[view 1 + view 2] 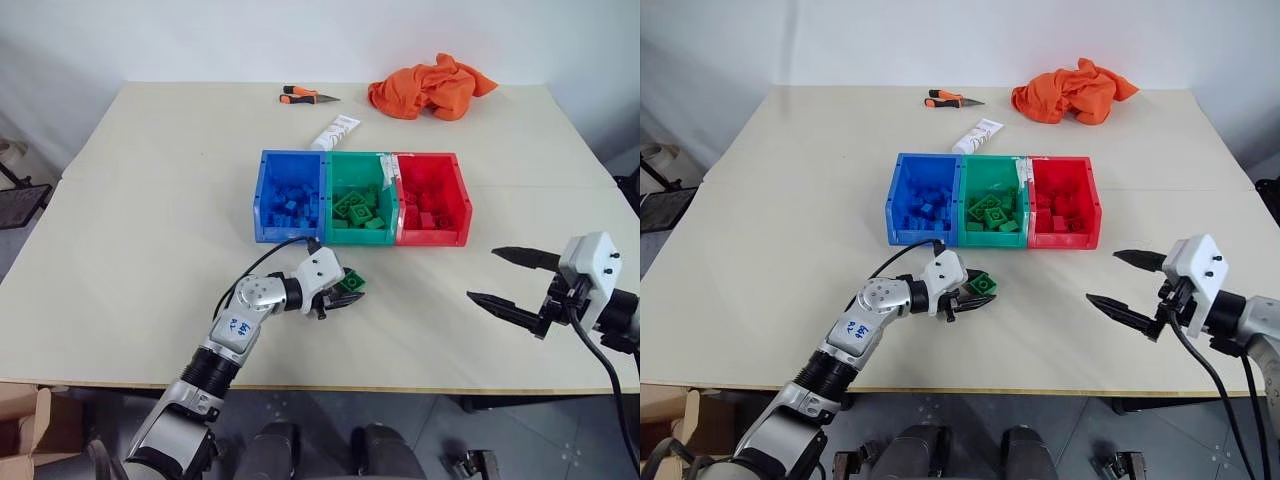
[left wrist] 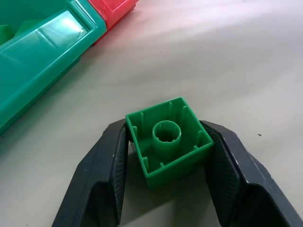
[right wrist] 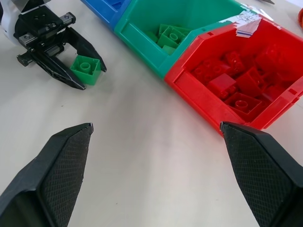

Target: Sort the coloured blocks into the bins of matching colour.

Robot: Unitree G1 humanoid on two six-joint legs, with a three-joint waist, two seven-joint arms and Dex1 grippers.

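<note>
My left gripper [image 1: 345, 293] is shut on a small green block [image 2: 169, 141], one finger pressed to each side, low over the table just in front of the green bin [image 1: 355, 158]. The right wrist view shows the same green block [image 3: 86, 69] between those fingers. The blue bin [image 1: 262, 200], the green bin and the red bin [image 1: 462, 205] stand joined in a row at the table's middle, each holding several blocks of its own colour. My right gripper [image 1: 483, 273] hovers open and empty to the right, in front of the red bin.
An orange cloth [image 1: 430, 87] lies at the back of the table. A white tube [image 1: 334, 132] lies just behind the bins, and an orange-handled tool [image 1: 305, 96] beyond it. A cardboard box [image 1: 25, 430] sits on the floor at the lower left.
</note>
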